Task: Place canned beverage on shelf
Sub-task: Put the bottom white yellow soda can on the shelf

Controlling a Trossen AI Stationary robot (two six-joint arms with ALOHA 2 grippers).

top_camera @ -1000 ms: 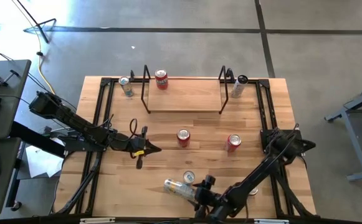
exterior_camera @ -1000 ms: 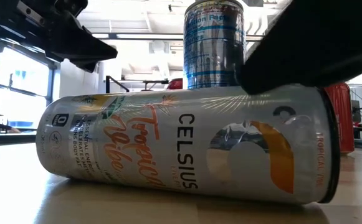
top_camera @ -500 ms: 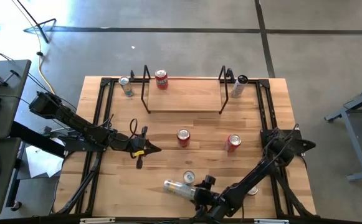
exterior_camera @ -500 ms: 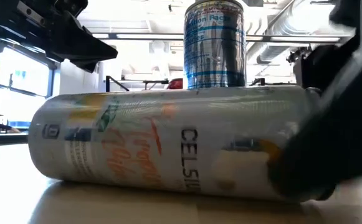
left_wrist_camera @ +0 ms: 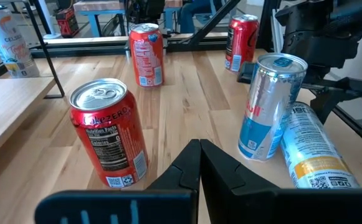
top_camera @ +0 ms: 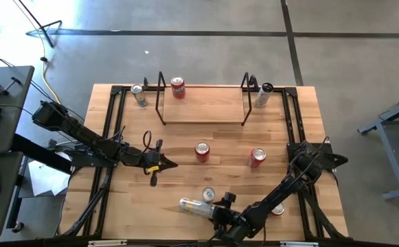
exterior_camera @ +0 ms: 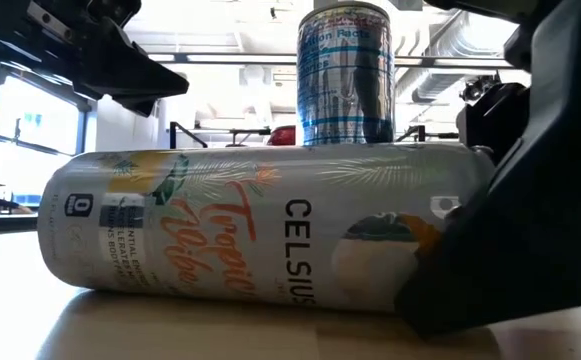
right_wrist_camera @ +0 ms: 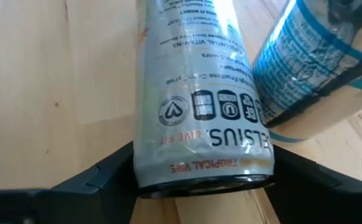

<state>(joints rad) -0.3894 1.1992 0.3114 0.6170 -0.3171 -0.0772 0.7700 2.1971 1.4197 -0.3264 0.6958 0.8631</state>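
8 cans: 4 red, 2 white Celsius, 1 blue-silver, 1 silver. 1 shelf. 2 arms.

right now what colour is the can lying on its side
White, with orange lettering and tropical artwork: the lying can shows best in the low view.

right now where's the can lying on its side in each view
high view: lying can at the table's near edge, right gripper at its end.
low view: fills the picture's middle.
left wrist view: lower right.
right wrist view: centre, between the jaws.
shared landmark: the upright blue can beside it.
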